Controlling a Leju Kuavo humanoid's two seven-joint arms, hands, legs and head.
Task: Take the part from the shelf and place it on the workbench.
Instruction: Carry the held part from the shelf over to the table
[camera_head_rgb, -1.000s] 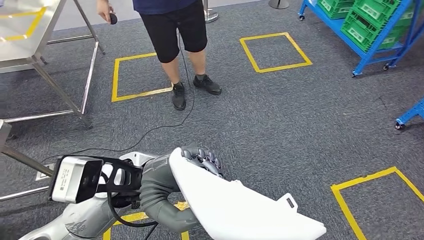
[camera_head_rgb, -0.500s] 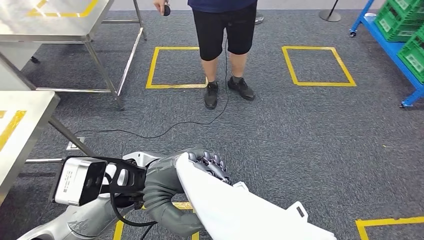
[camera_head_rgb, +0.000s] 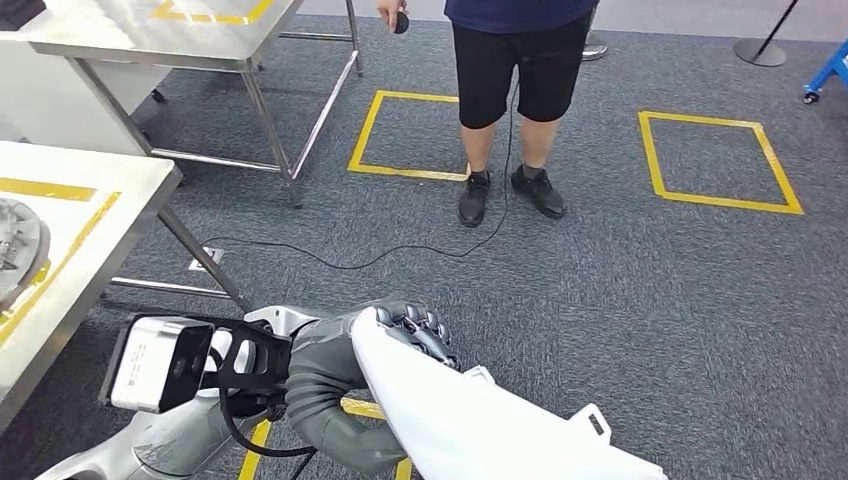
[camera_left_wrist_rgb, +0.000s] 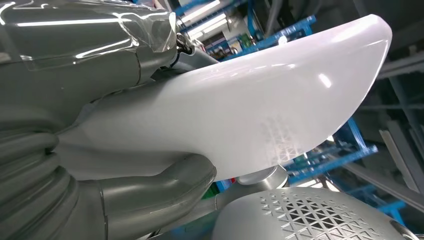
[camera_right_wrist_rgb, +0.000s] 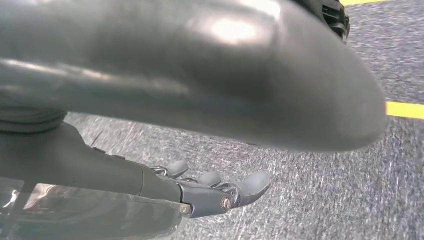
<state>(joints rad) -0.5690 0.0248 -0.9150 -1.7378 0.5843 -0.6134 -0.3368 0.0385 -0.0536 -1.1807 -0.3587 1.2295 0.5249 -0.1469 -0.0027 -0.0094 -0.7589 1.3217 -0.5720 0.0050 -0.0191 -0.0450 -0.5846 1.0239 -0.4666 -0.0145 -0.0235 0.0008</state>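
The left robot hand (camera_head_rgb: 405, 330) is gripping the white part (camera_head_rgb: 480, 415) above the carpet, mid-carry; the right robot hand (camera_right_wrist_rgb: 215, 192) is hanging loose, holding nothing. Next, judging by the scene: reaching the desk (camera_head_rgb: 100, 215) corner and lowering the part

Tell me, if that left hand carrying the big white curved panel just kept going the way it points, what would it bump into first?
Probably nothing close. The left hand gripping the white curved plastic panel points over open grey carpet toward the person in black shorts, who stands well off; depth is hard to judge.
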